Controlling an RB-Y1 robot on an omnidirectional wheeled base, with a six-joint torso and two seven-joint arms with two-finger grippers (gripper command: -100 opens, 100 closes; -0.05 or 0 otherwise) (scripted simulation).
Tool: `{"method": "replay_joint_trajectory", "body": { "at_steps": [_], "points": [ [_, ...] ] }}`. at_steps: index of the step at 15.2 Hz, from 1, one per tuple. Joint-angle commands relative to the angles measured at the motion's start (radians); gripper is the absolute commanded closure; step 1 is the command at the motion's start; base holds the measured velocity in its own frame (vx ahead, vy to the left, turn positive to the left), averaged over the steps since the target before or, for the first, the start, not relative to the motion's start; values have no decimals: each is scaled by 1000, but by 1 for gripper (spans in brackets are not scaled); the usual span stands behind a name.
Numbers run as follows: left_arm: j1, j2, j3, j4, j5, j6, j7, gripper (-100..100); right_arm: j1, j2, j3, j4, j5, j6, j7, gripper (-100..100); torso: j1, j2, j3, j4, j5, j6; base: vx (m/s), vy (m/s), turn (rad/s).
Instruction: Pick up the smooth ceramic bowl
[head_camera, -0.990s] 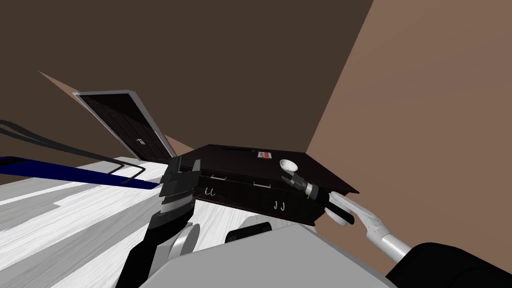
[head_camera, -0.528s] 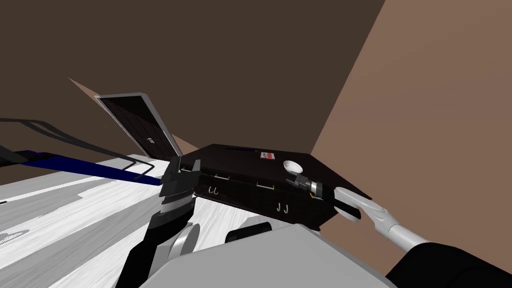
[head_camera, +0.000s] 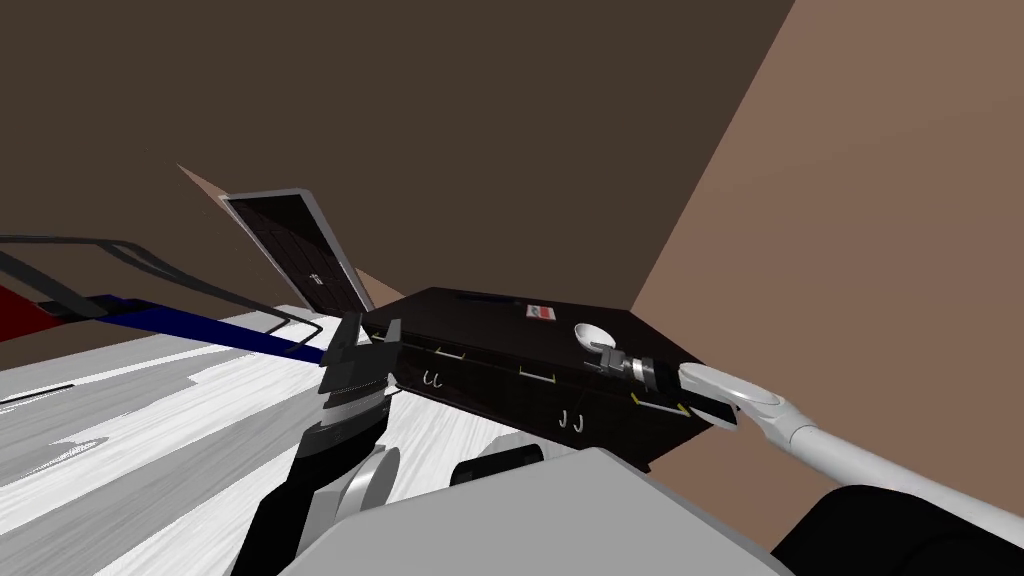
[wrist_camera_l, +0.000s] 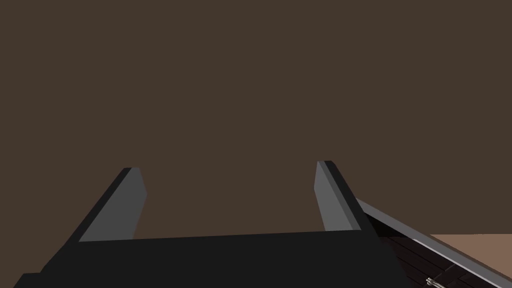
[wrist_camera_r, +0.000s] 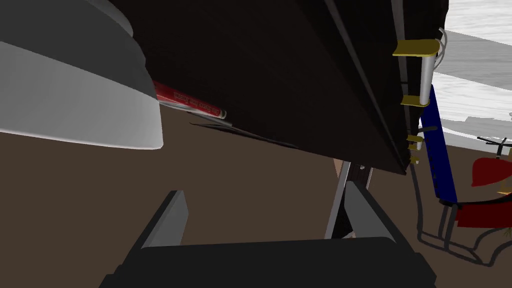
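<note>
A small white bowl (head_camera: 592, 335) stands on top of a dark cabinet (head_camera: 480, 318), near its right end. My right gripper (head_camera: 604, 352) is just in front of the bowl, level with the cabinet top, and its fingers are open. In the right wrist view the bowl (wrist_camera_r: 75, 100) looms large and pale grey beyond one finger (wrist_camera_r: 170, 220), off to the side of the open right gripper (wrist_camera_r: 265, 215), with nothing between the jaws. My left gripper (head_camera: 370, 336) is raised before the cabinet's left end, open and empty, as the left wrist view (wrist_camera_l: 230, 200) confirms.
A small red and white item (head_camera: 541, 313) lies on the cabinet top behind the bowl. The cabinet front has drawers with metal handles (wrist_camera_r: 424, 70). A dark door (head_camera: 300, 250) stands behind on the left. A blue and black frame (head_camera: 200, 325) reaches in from the left. A brown wall (head_camera: 880, 250) is close on the right.
My head view has swung, so the door and cabinet slid right. My right arm has stretched out lower and brought the open gripper closer to the bowl. The left arm holds still.
</note>
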Motion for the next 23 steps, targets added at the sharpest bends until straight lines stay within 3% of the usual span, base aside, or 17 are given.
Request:
{"method": "replay_joint_trajectory", "body": {
  "at_steps": [1,11,14,17,21,23],
  "points": [
    [0,0,0,0,0,0,0,0,12,-50,0,26,35,5,16,-100,0,0,0,0,0,0,25,34,88],
    [0,0,0,0,0,0,0,0,42,-255,21,152,149,-5,64,-100,1,0,0,0,0,0,25,35,74],
    [0,0,0,0,0,0,0,0,50,-291,28,174,169,-7,72,-100,0,0,0,0,0,0,23,29,57],
    [0,0,0,0,0,0,0,0,73,-366,51,229,220,-14,92,-100,1,0,0,0,0,0,25,38,80],
    [0,0,0,0,0,0,0,0,80,-385,58,244,234,-16,97,-100,0,0,0,0,0,0,20,24,37],
    [0,0,0,0,0,0,0,0,96,-423,75,274,263,-20,107,-100,-1,1,1,0,0,0,14,22,56]
  ]
}}
